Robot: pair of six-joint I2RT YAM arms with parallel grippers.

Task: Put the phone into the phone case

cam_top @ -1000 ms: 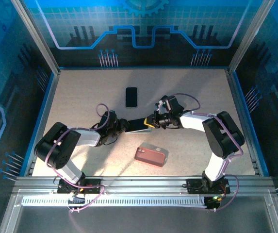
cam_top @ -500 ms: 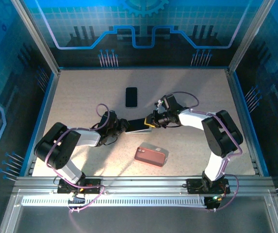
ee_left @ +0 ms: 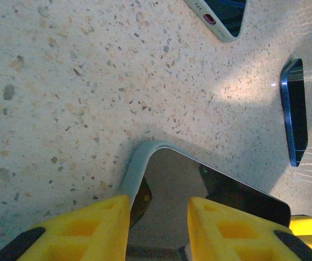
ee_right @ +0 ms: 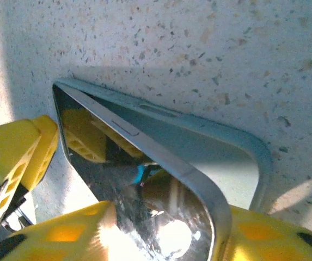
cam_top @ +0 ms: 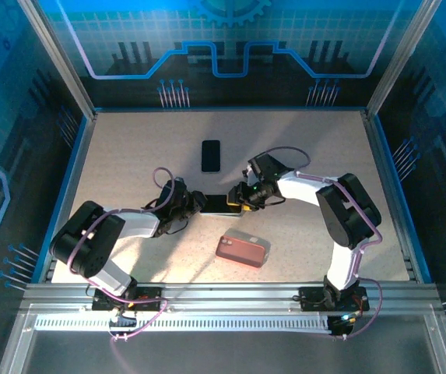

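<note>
The dark-screened phone (cam_top: 221,204) lies in a pale grey-blue phone case, low over the table's middle between both grippers. In the right wrist view the phone (ee_right: 134,179) stands tilted, its long edge lifted out of the case (ee_right: 210,147). My left gripper (cam_top: 201,204) is part open at the left end of the case. In its wrist view the case rim (ee_left: 136,163) runs under one yellow finger (ee_left: 96,228), and the phone's screen (ee_left: 226,190) shows between the fingers. My right gripper (cam_top: 240,204) stands open around the right end, its fingers (ee_right: 275,239) either side of the phone's corner.
A black phone (cam_top: 211,155) lies flat farther back, seen edge-on with a blue side (ee_left: 296,114). A red case (cam_top: 243,250) holding another device lies nearer the front. Blue walls and metal frame posts ring the speckled table (cam_top: 129,156).
The right gripper's jaws have opened from shut. The phone and case have sunk from a raised tilt to nearly flat. The left gripper's opening is unchanged.
</note>
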